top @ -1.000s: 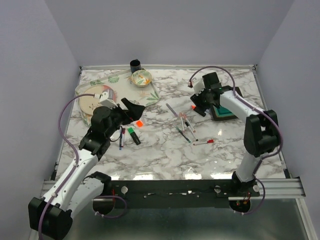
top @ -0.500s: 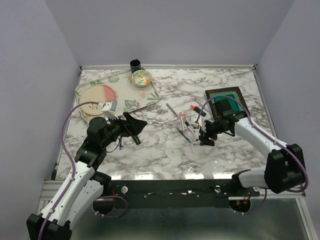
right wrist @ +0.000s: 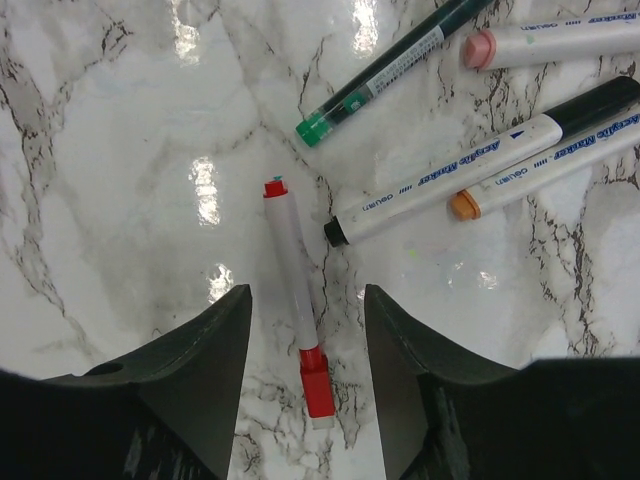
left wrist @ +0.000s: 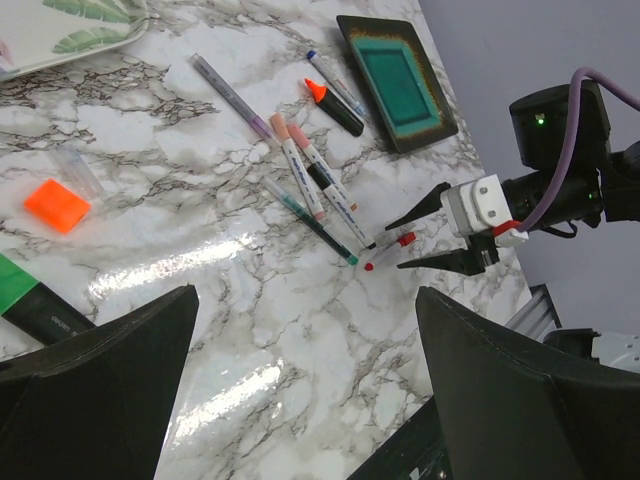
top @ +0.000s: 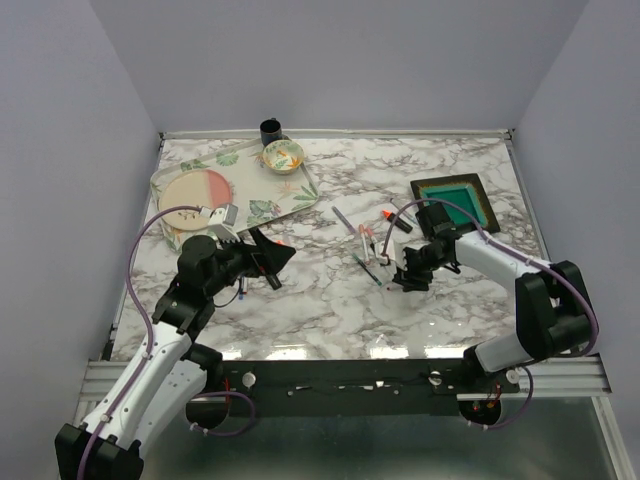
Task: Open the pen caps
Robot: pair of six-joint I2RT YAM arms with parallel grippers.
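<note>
My right tool [right wrist: 305, 300] hangs spread and empty, straddling the pen [right wrist: 292, 260] on the surface [right wrist: 120, 150]. Its red cap [right wrist: 316, 385] lies nearest; the long axis runs away between the fingers. My left tool [left wrist: 305, 300], wide open, is well apart.

The left arm [top: 160, 340] is extended forward with the elbow bent. The left gripper [top: 270, 255] is held raised, jaws spread wide. The right arm [top: 500, 262] is folded inward toward centre. The right gripper [top: 402, 277] is pointed downward, jaws parted.
</note>
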